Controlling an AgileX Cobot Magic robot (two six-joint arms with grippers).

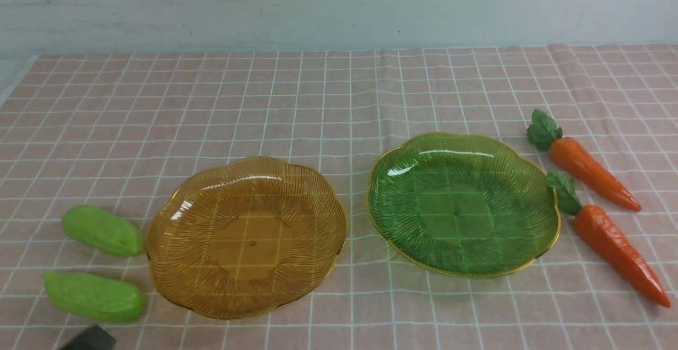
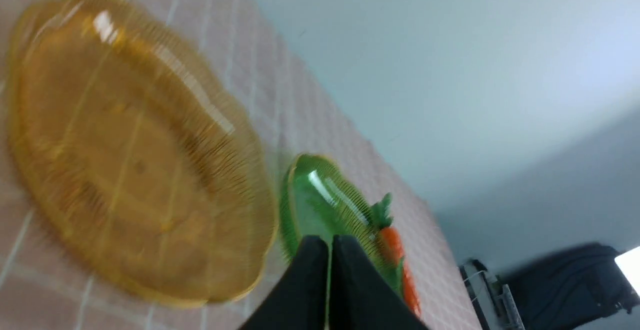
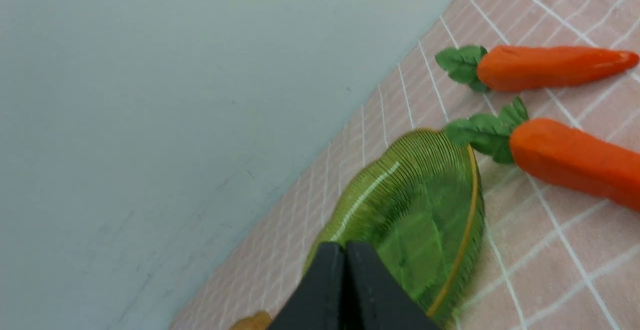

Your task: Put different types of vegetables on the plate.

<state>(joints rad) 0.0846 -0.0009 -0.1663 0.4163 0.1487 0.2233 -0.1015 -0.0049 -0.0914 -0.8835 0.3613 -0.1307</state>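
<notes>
Two light-green bumpy gourds lie left of the amber plate (image 1: 246, 236): the far gourd (image 1: 102, 230) and the near gourd (image 1: 94, 296). Two orange carrots lie right of the green plate (image 1: 462, 203): the far carrot (image 1: 585, 163) and the near carrot (image 1: 614, 247), whose leaves touch the plate's rim. Both plates hold nothing. My left gripper (image 2: 329, 242) is shut and empty; only a dark corner of it (image 1: 90, 339) shows in the front view, below the near gourd. My right gripper (image 3: 344, 246) is shut and empty, out of the front view. The carrots (image 3: 550, 65) show in the right wrist view.
A pink checked cloth (image 1: 318, 101) covers the table up to a pale wall (image 1: 339, 6) at the back. In the left wrist view a dark bag (image 2: 565, 280) and a metal frame (image 2: 492, 295) show beyond the table's right end.
</notes>
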